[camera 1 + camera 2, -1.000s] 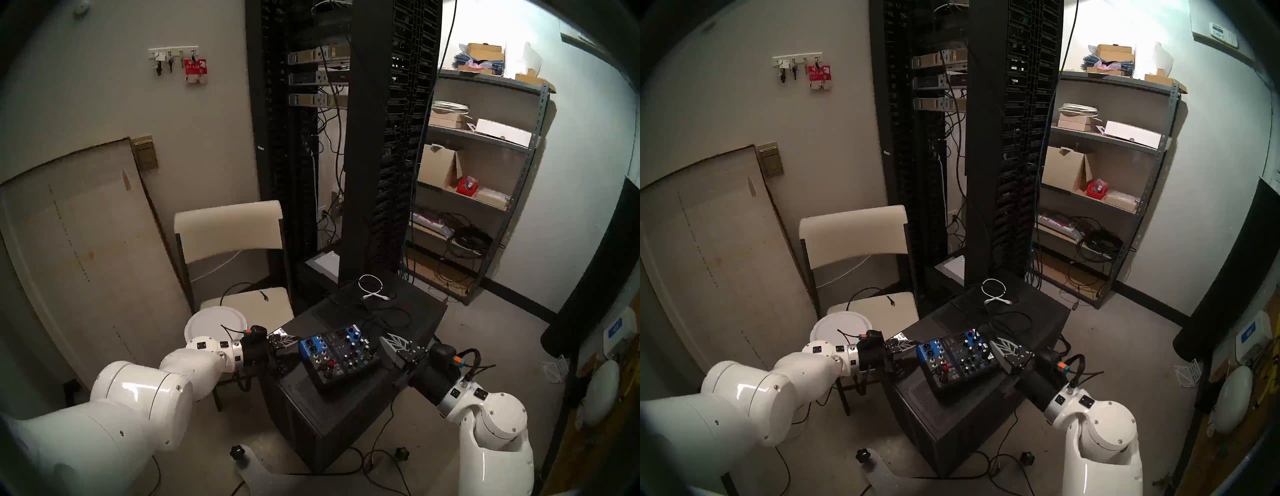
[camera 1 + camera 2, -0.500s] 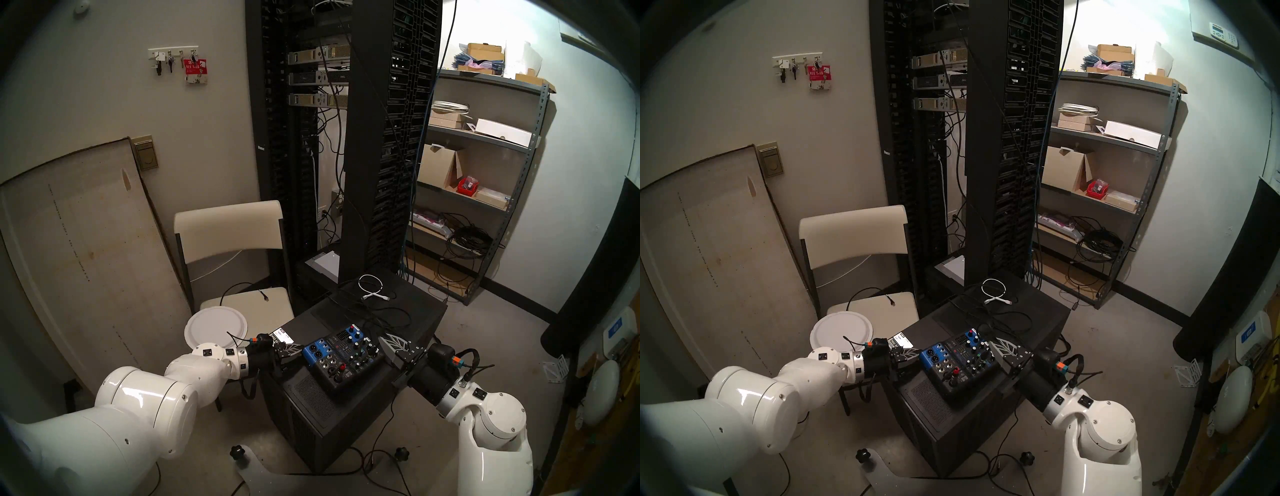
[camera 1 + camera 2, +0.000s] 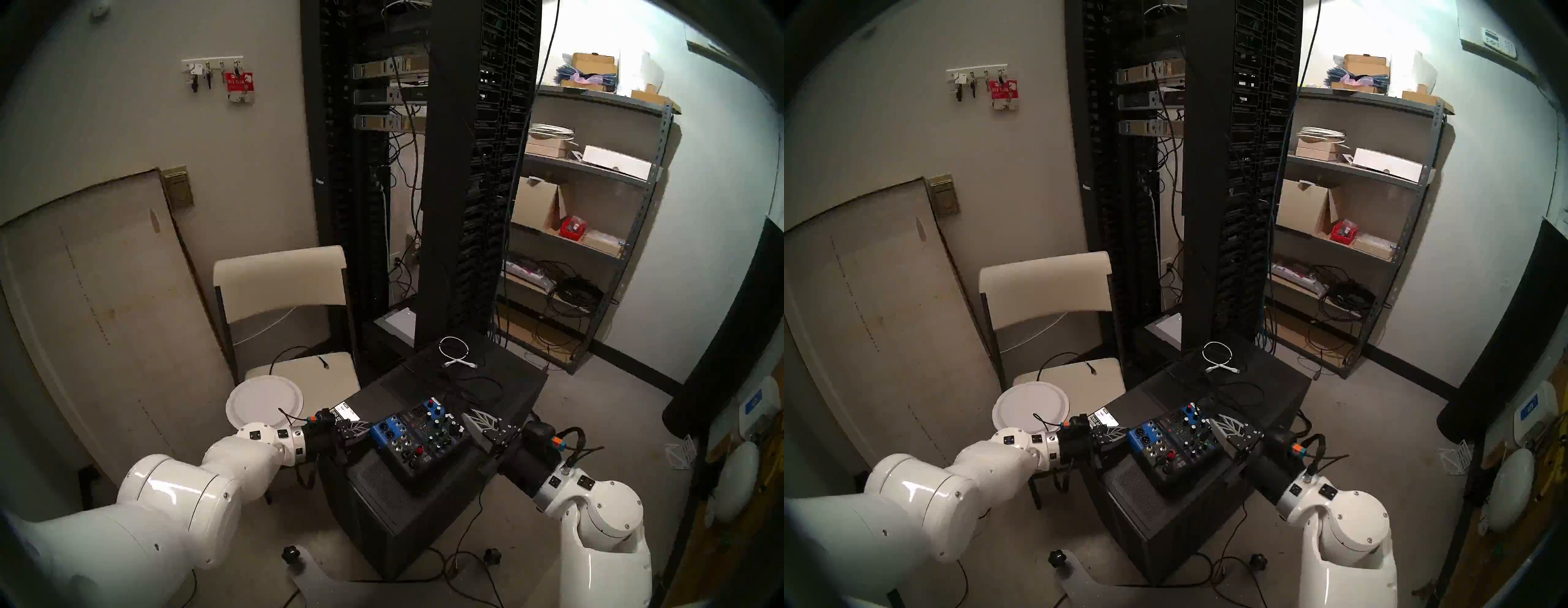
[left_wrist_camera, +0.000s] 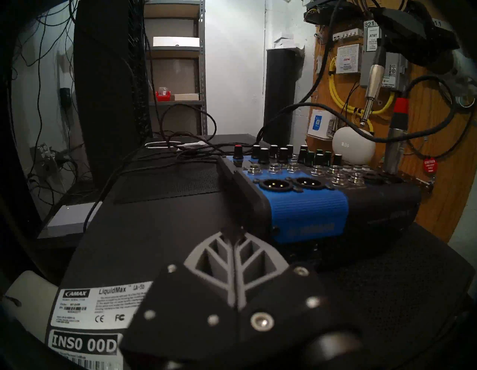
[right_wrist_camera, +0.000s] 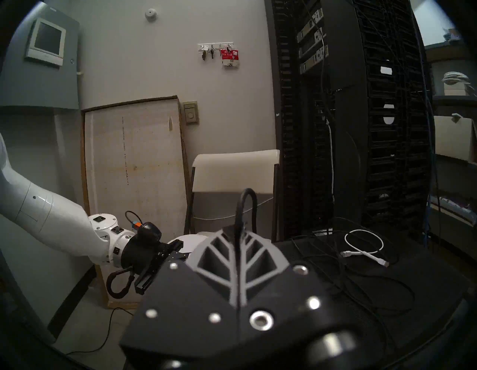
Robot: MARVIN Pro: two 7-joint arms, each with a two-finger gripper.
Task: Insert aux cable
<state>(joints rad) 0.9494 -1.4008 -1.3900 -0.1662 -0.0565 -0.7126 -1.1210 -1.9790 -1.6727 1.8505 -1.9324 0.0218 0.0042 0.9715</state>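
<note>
A small blue-and-black audio mixer (image 3: 424, 441) lies on a black computer case (image 3: 382, 501). My right gripper (image 3: 466, 418) is shut on the aux cable. In the left wrist view its grey metal jack plug (image 4: 371, 82) hangs tip down, just above the mixer's (image 4: 307, 206) right-hand sockets and apart from them. In the right wrist view the black cable (image 5: 246, 201) loops up from between my shut fingers. My left gripper (image 3: 368, 426) is shut and empty, its tips against the mixer's left end (image 4: 233, 232). A red-collared plug (image 4: 400, 108) stands in the mixer.
A short white coiled cable (image 3: 456, 352) and loose black cables lie on the case behind the mixer. A chair with a white plate (image 3: 265, 401) stands to the left. A tall black server rack (image 3: 445, 170) rises behind, and a metal shelf (image 3: 594, 212) stands at the back right.
My left gripper moved right against the mixer's left end, and the mixer slid slightly right. My right gripper with the cable stayed still. Little moved in the last half second.
</note>
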